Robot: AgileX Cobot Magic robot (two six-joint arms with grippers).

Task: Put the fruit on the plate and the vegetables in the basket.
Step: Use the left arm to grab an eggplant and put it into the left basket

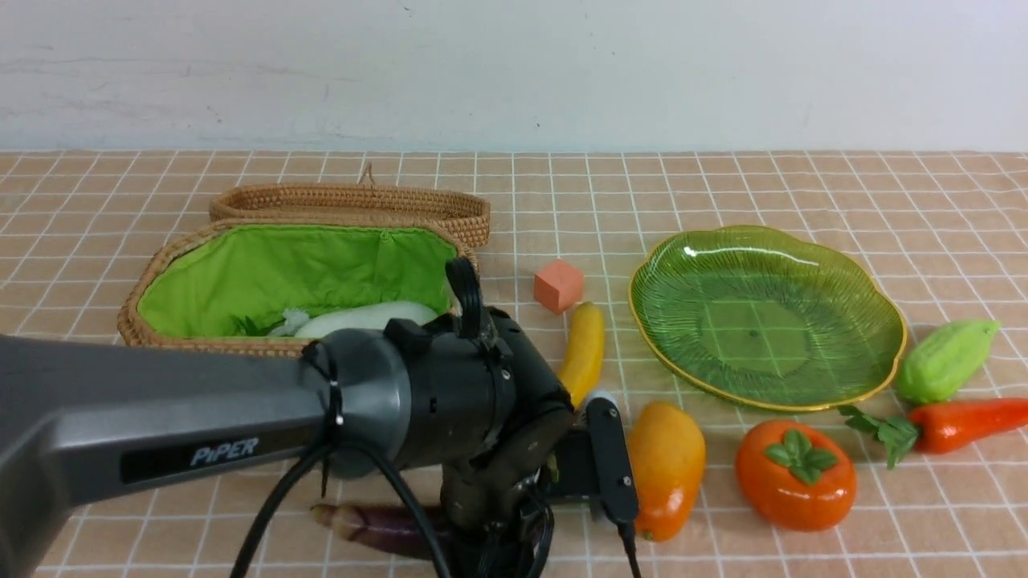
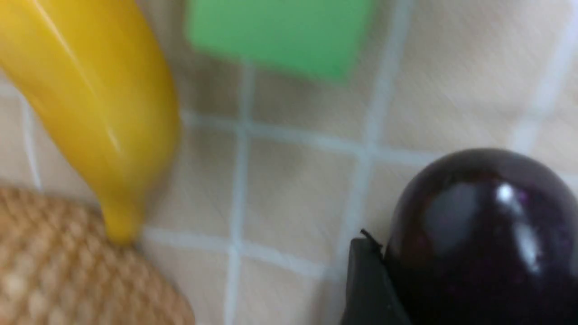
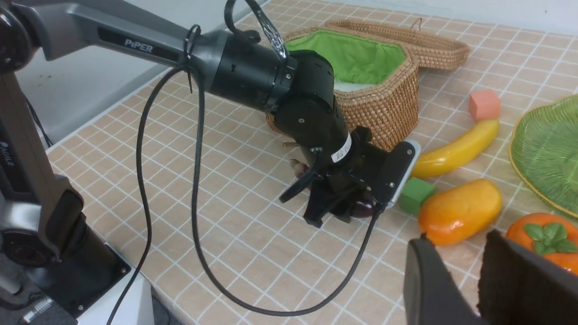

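Wicker basket [image 1: 201, 341], front view: lid laid back at twelve o'clock, radish [image 1: 361, 317] inside. Plate [image 1: 763, 321] at the basket's three o'clock. Round the plate: banana [image 1: 585, 349] at nine, mango [image 1: 666, 466] at seven, persimmon [image 1: 795, 474] at six, gourd [image 1: 944, 361] at three, carrot [image 1: 964, 421] at four. Eggplant [image 1: 377, 526] on the table at the basket's six.

Left wrist view: one black finger [image 2: 368, 289] against the eggplant [image 2: 483, 234]; green cube [image 2: 280, 31] beyond.

Right wrist view: left gripper [image 3: 343, 210] straddles the eggplant [image 3: 361, 208], clamped or loose cannot be told. Right gripper [image 3: 465, 266]: fingers apart, nothing between.

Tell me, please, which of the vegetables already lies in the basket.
The white radish, inside the green-lined basket; the eggplant, carrot and gourd lie outside it.
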